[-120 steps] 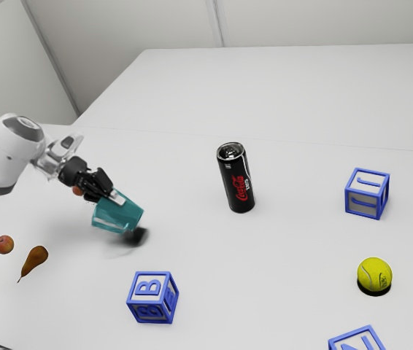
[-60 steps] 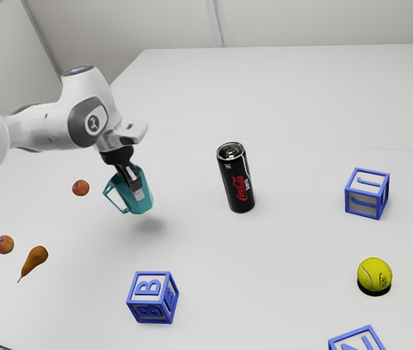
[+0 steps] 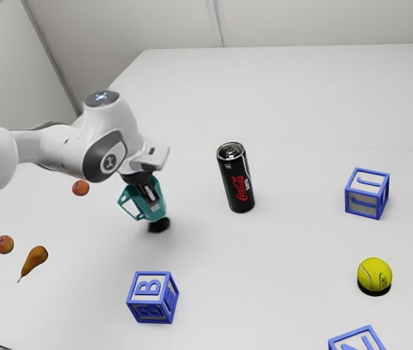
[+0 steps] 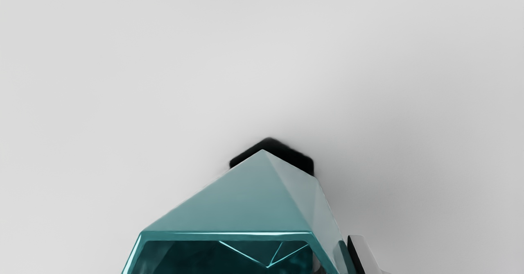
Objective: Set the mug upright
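Around the exterior view's cola can (image 3: 236,179): blocks (image 3: 363,205) at three, five, seven o'clock; tennis ball (image 3: 374,275) at four; fruit (image 3: 36,257), eight to nine.

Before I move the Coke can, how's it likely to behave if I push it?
Pushed high, the black can would probably tip, standing tall on a narrow base. Once down, its round body would likely roll. Its glossy surface may be slippery.

White arm (image 3: 119,120), grey joint caps (image 3: 102,98)
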You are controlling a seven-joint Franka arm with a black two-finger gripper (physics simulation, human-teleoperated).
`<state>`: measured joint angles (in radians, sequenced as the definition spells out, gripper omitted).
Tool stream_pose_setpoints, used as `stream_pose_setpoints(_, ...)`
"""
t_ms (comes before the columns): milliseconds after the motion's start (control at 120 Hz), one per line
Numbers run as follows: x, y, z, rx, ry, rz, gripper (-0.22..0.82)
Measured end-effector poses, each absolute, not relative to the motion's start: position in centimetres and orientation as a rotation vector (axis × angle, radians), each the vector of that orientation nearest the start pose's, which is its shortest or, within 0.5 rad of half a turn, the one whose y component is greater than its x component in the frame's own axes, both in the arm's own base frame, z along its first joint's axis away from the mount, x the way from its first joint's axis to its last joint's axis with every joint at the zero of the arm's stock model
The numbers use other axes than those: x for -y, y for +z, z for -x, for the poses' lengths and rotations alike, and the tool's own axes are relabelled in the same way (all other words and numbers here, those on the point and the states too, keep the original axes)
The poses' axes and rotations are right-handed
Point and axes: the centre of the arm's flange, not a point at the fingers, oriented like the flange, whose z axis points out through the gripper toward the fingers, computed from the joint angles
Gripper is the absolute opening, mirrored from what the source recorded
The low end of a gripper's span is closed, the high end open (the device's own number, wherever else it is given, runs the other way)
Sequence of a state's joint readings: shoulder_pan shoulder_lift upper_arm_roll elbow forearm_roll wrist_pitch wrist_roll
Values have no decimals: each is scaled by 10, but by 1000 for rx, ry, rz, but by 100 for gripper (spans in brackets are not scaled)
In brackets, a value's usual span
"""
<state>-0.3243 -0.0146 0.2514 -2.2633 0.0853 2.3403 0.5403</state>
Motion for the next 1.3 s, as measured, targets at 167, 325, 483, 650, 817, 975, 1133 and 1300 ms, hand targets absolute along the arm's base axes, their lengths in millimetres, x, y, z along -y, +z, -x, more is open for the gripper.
stream_pose_setpoints(167,47,372,-524,-982,-141,2883,-17)
stream_pose_setpoints(325,48,369,-524,-933,-151,2896,-17)
stream_pose_setpoints(483,44,368,-524,-880,-154,2916,-9)
stream_pose_setpoints(650,37,368,-525,-839,-156,2924,5)
stream_pose_setpoints(817,29,370,-527,-799,-160,2932,20)
stream_pose_setpoints(975,21,376,-529,-760,-176,2939,34)
stream_pose_setpoints(1133,14,389,-533,-720,-212,2951,47)
stream_pose_setpoints(1300,25,443,-549,-711,-323,2948,55)
